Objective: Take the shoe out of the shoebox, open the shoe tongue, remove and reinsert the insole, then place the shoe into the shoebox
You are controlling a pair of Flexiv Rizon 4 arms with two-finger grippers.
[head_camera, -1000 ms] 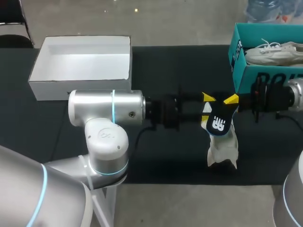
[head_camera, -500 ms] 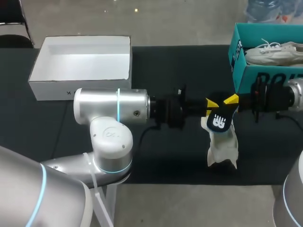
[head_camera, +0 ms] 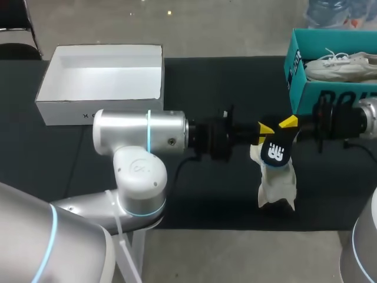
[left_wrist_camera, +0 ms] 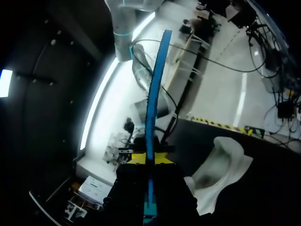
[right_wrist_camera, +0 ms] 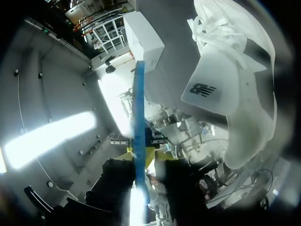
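Observation:
The dark blue insole hangs in the air over the black mat, above the white shoe. My left gripper is shut on its upper edge from the left. In the left wrist view the insole stands edge-on between the yellow tips of the left gripper, with the shoe beside it. My right gripper is at the same edge from the right. In the right wrist view the insole runs between the fingers of the right gripper, which stand slightly apart. The shoe lies beside it.
A teal shoebox with a second white shoe in it stands at the back right. An empty white box sits at the back left, also seen as the white box ahead of the right gripper.
My left gripper moved right and closed on the insole's edge. The right gripper's fingers have since parted a little. The insole and the shoe stayed put.

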